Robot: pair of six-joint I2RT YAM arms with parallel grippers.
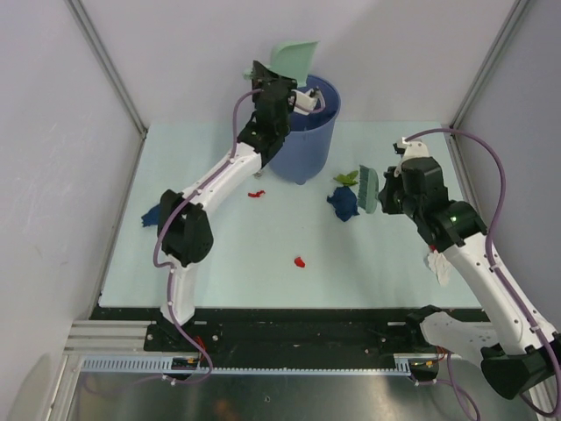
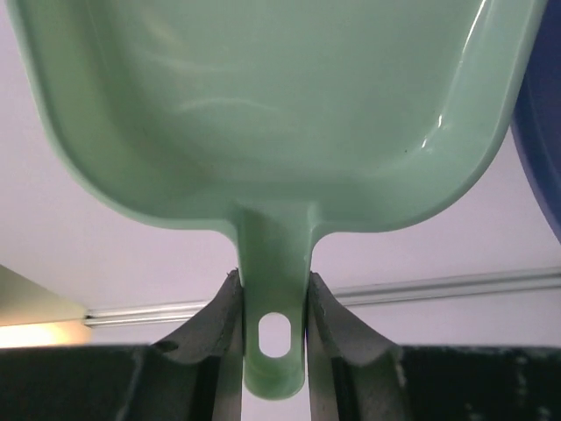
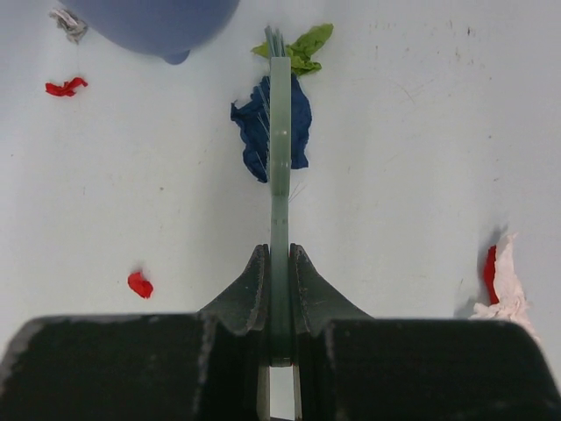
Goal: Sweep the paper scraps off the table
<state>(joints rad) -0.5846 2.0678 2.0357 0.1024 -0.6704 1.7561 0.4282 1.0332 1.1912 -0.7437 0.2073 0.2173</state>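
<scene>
The left arm point(image 1: 219, 180) rose from its base, bent at the elbow and reached far toward the back, its wrist lifted high. The left claw point(image 2: 273, 303) had its 2 fingers point(image 2: 219, 329) pressed against either side of a dustpan point(image 2: 263, 132) handle. The right arm point(image 1: 478, 259) leaned forward and inward from its base, wrist tipped downward. The right claw point(image 3: 279, 263) was clamped on a brush point(image 3: 280, 132), 1 finger on each side of its thin handle.
</scene>
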